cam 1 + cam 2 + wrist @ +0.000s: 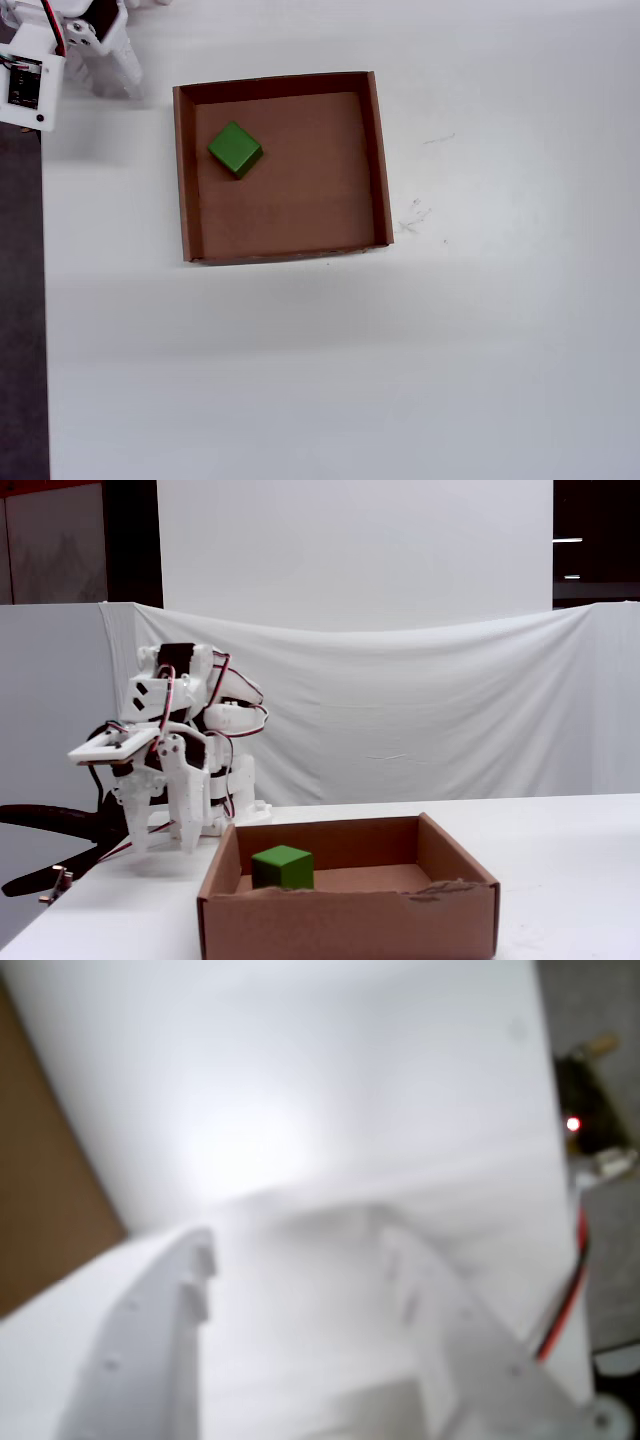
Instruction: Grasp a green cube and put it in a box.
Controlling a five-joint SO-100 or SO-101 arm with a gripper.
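The green cube (pixel 235 149) lies on the floor of the brown cardboard box (pixel 375 150), in its upper-left part in the overhead view. In the fixed view the cube (pixel 282 866) sits inside the box (pixel 350 920) near its left wall. My gripper (pixel 162 844) hangs pointing down over the table, left of the box and apart from it. In the blurred wrist view the gripper (pixel 300 1260) shows its two white fingers spread with only white table between them. It holds nothing.
The white arm (pixel 100 50) is folded at the table's upper-left corner in the overhead view, with a circuit board (pixel 25 85) and red wires. The table's left edge (pixel 44 300) borders dark floor. A white cloth backdrop (pixel 420 710) stands behind.
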